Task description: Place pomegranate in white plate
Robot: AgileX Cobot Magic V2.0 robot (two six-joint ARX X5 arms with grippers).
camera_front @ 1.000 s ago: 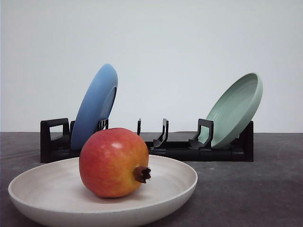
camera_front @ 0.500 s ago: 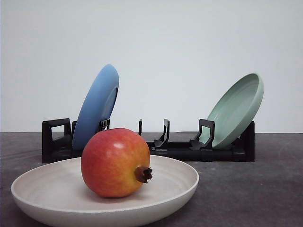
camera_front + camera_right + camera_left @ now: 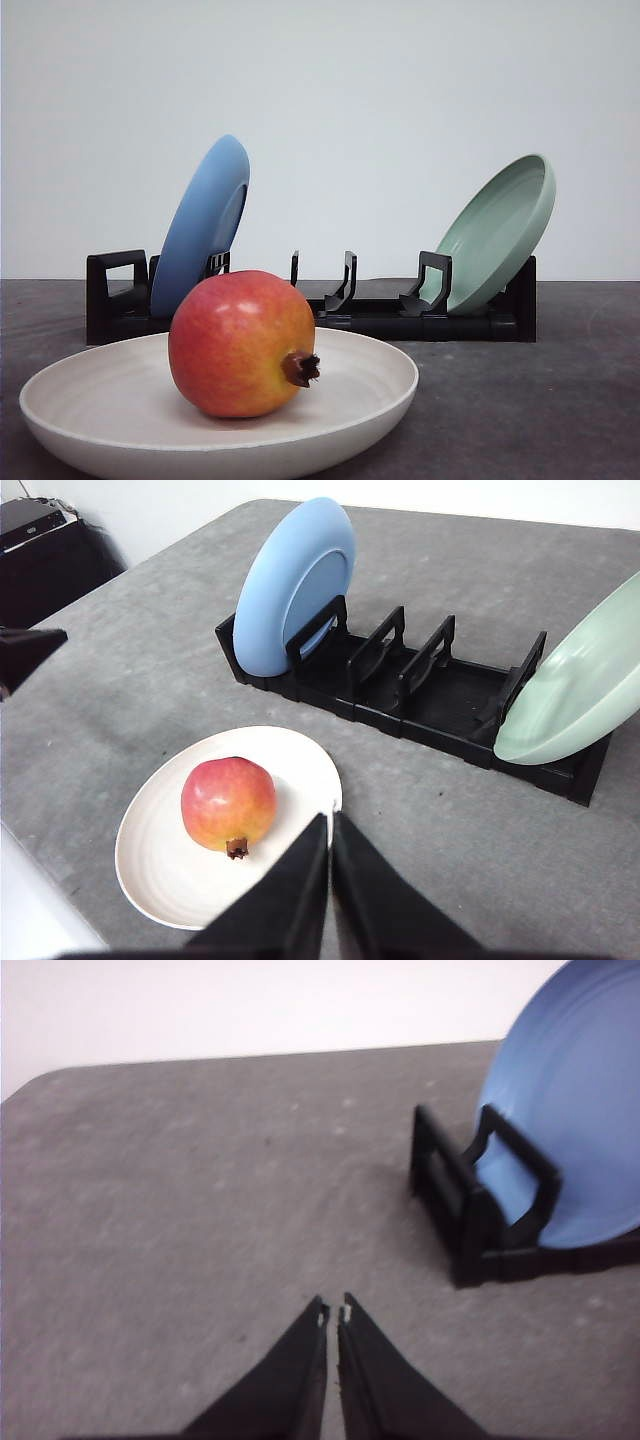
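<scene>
Pomegranate [image 3: 241,343] in the white plate [image 3: 370,385], crown stub sideways, free of any grip. Left gripper [image 3: 333,1312] and right gripper [image 3: 331,820] each with fingers pressed together, empty. Placement apparently finished; best kept clear, without nudging the rim.

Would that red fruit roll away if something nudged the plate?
Probably a little: the pomegranate is round and smooth and rests loose in the white plate. The raised rim would likely stop it. Its crown stub points sideways, so it gives little footing.
</scene>
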